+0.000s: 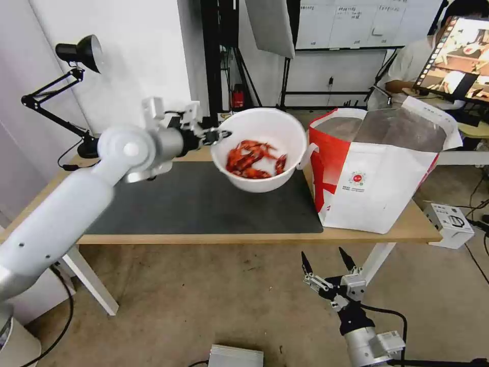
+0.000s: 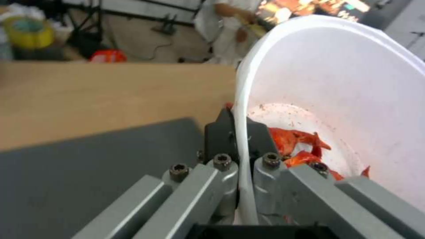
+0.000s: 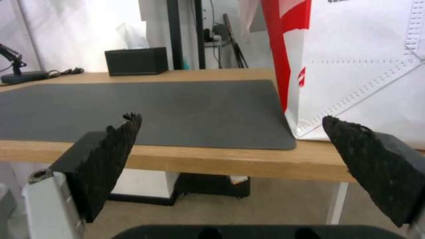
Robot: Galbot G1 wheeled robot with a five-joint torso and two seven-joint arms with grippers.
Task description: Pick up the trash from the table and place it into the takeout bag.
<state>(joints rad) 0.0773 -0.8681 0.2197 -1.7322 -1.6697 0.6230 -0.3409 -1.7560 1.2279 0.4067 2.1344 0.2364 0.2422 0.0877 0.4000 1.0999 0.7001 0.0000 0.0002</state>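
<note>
Above the mat, left gripper (image 1: 222, 135) pinches bowl (image 1: 260, 149) rim.

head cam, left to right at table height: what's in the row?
Black desk lamp → left gripper shut on the rim of the white bowl of red crayfish, held above the dark grey mat → white takeout bag with red side panels. Right gripper hangs open in front of the table edge.

Left gripper (image 1: 220, 135) clamped, right gripper (image 1: 327, 261) agape.
</note>
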